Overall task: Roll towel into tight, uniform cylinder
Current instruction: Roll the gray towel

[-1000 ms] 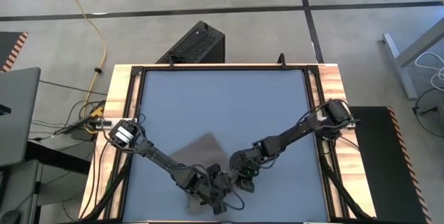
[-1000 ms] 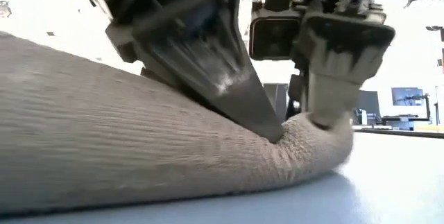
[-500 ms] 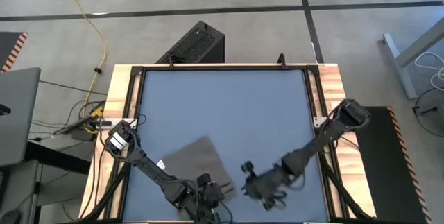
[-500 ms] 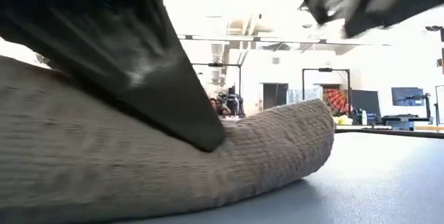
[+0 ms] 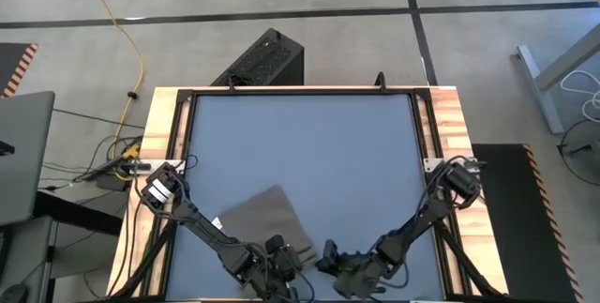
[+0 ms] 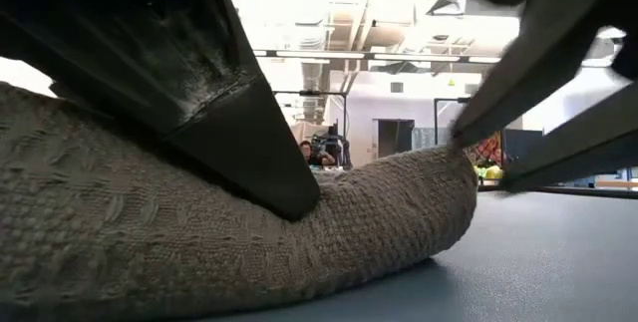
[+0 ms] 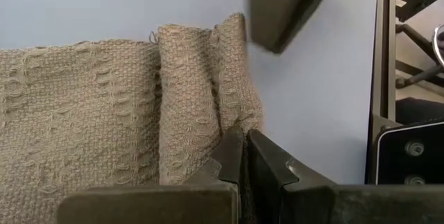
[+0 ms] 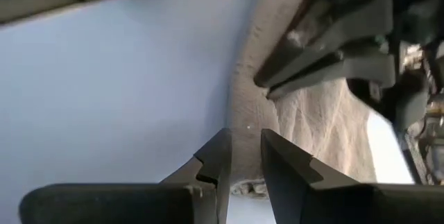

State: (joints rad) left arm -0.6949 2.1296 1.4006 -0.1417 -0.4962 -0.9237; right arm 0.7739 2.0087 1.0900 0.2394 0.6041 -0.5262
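The taupe towel (image 5: 267, 217) lies on the blue-grey table (image 5: 300, 143) near its front edge, left of the middle. Its near-right edge is rolled into a thick ridge (image 6: 399, 212). My left gripper (image 5: 284, 267) is shut, its tips sunk into that ridge (image 7: 208, 78). My right gripper (image 5: 328, 258) stands open at the ridge's right end (image 6: 454, 162), slanting in from the right. One of its fingertips (image 6: 461, 141) is right at the cloth; whether it touches, I cannot tell. In the right wrist view the ridge (image 8: 246, 123) runs ahead of my right gripper (image 8: 244, 151). My left gripper presses its shut fingertips (image 6: 294, 197) down onto the top of the rolled ridge (image 7: 232, 116), near the ridge's right end. The fingers slant down from the near left. The cloth is dented in under the tips, and the roll lies on the table.
Wooden rails and a black frame (image 5: 427, 153) border the table. A black box (image 5: 267, 59) stands on the floor beyond the far edge, and a laptop (image 5: 23, 153) sits off the left side. The far half of the table is bare surface.
My right gripper has come off the ridge's right end, swung out toward the right and the near edge, rolled about its own line, and come back beside that end. The end, bent down before, has sprung up. My left gripper has shifted toward the near edge, its tips staying in the cloth.
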